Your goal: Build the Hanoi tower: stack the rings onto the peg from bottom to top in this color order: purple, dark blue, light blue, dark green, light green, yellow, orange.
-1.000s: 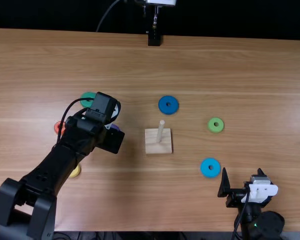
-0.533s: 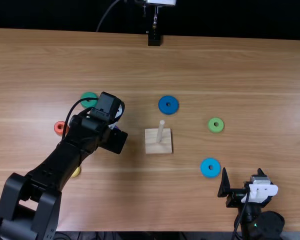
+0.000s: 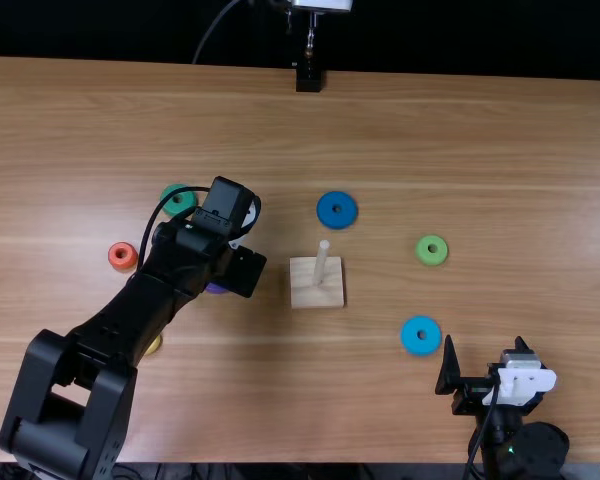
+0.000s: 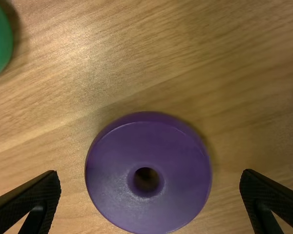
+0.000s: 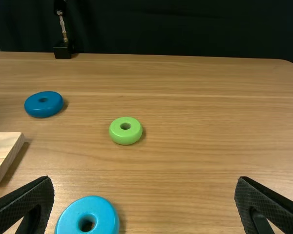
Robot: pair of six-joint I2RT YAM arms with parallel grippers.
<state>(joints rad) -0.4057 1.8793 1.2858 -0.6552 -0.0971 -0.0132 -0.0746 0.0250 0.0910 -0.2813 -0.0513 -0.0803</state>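
In the top view my left gripper (image 3: 242, 270) is over the purple ring (image 3: 216, 289), which is partly covered. The left wrist view has the purple ring (image 4: 112, 180) flat on the table, with my left gripper (image 4: 150, 179) open, one finger on either side. The bare peg (image 3: 321, 265) stands on its wooden base (image 3: 304, 291). Dark blue (image 3: 337, 222), light green (image 3: 431, 260) and light blue (image 3: 421, 348) rings lie around it. Dark green (image 3: 168, 203), orange (image 3: 122, 267) and yellow (image 3: 154, 346) rings lie left. My right gripper (image 3: 484, 344) is open; in its wrist view, the gripper (image 5: 144, 179) holds nothing.
A black stand (image 3: 308, 77) is at the table's far edge. The left arm extends over the table's left part, between the orange ring and the peg base. In the right wrist view, the peg base (image 5: 1, 151) is at the side.
My left gripper has moved a little to the right and slightly away from the near edge in the top view, uncovering more of the orange ring. The rings and the right arm have not moved.
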